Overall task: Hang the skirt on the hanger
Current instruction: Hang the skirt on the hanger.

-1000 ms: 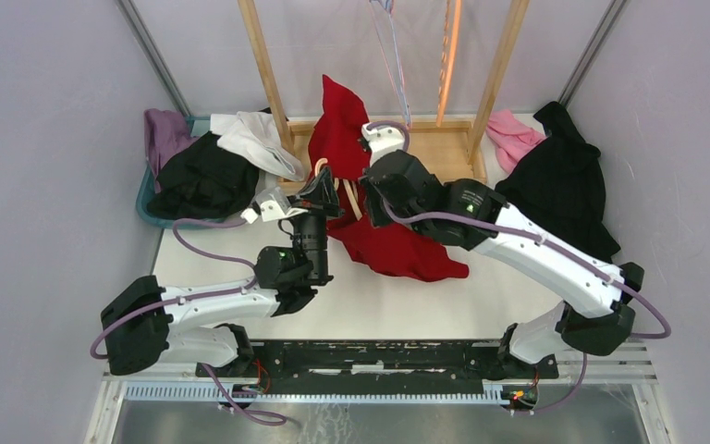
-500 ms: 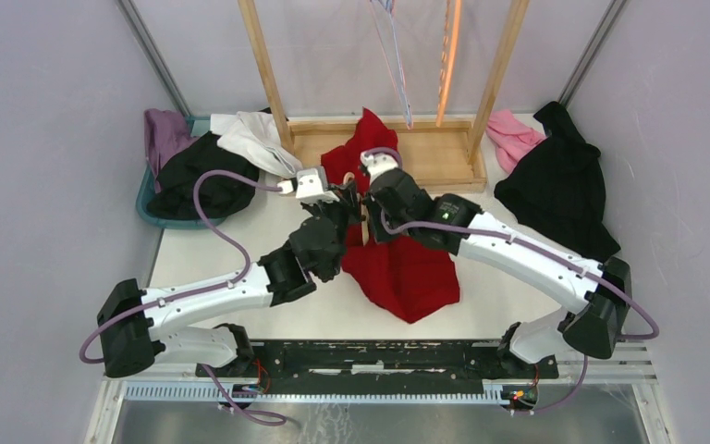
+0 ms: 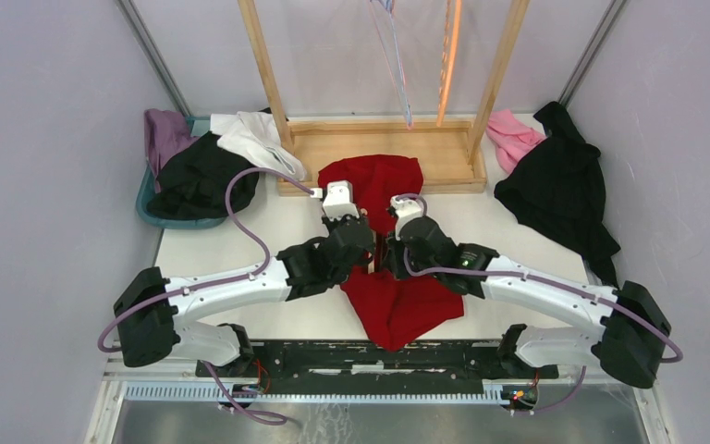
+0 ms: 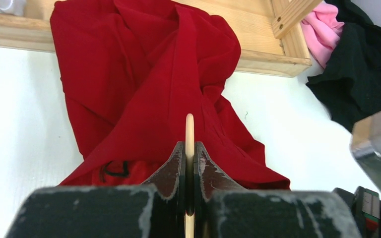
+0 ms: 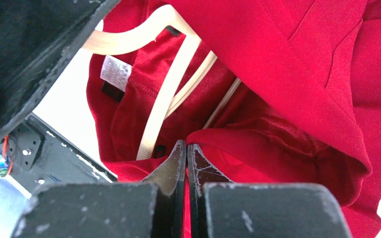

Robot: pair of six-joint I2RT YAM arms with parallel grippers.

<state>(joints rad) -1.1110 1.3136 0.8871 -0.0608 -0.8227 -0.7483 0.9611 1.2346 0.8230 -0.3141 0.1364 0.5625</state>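
The red skirt lies from the wooden rack base down across the table toward the near edge. A cream wooden hanger sits inside its folds. In the left wrist view only the hanger's thin edge shows. My left gripper is shut on that edge, and in the top view it sits over the skirt's middle. Close to its right, my right gripper is shut on a fold of the skirt's red cloth, pinched between the jaws. From above, both arms hide most of the hanger.
A wooden rack frame stands at the back, with thin hangers dangling from it. At the back left a teal bin holds black, white and purple clothes. A black garment and a pink one lie at the right.
Both grippers have come down and toward the near edge, staying close together. The skirt, held up high a second ago, now lies spread over the rack base and table.
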